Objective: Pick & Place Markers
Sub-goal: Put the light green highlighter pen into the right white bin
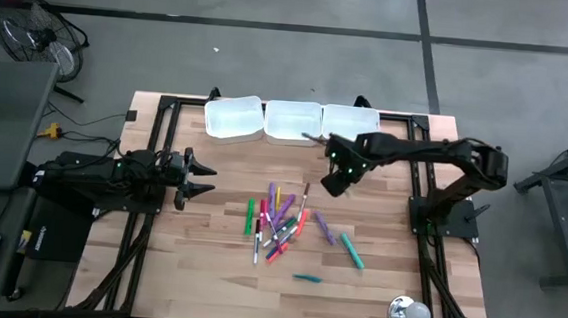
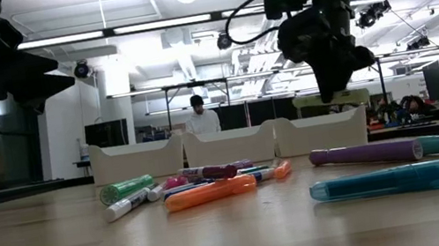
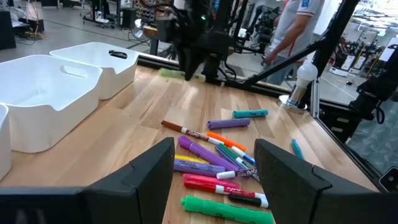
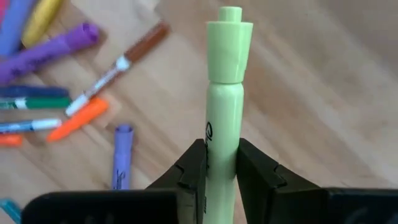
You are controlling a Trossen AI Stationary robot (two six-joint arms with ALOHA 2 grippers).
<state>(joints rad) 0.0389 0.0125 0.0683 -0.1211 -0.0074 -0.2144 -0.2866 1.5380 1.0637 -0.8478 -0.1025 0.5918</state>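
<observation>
Workshop floor around a pale wooden table (image 1: pixel 186 272), 3 white rectangular plastic trays (image 1: pixel 294 122) in a row along its far edge. Right gripper (image 4: pixel 221 163) was clamped on a pale green highlighter marker (image 4: pixel 226 93), held above the table just near of the trays, between the middle and right one. Marker's long axis ran level, crosswise to the fingers. Left gripper (image 3: pixel 214 168) had its jaws wide apart, empty, parked raised at the left side of the table and facing the pile.

Key relation, my read: the trays sat just beyond the held marker on the far side, so the right arm needed only a short reach away from the pile to be over one; which tray I couldn't tell. The left arm was close to the left tray.

Loose pile of mixed coloured markers (image 1: pixel 279 224) lay mid-table, near of the right gripper, plus a teal marker (image 1: pixel 307 278) alone nearer the front edge.

View differences: right wrist view alone showed the grip and the green barrel clearly; the high view showed the tray line-up but hardly any of the marker. Low view showed the held marker clear of the tabletop. Left wrist view showed a person standing beyond the table.
</observation>
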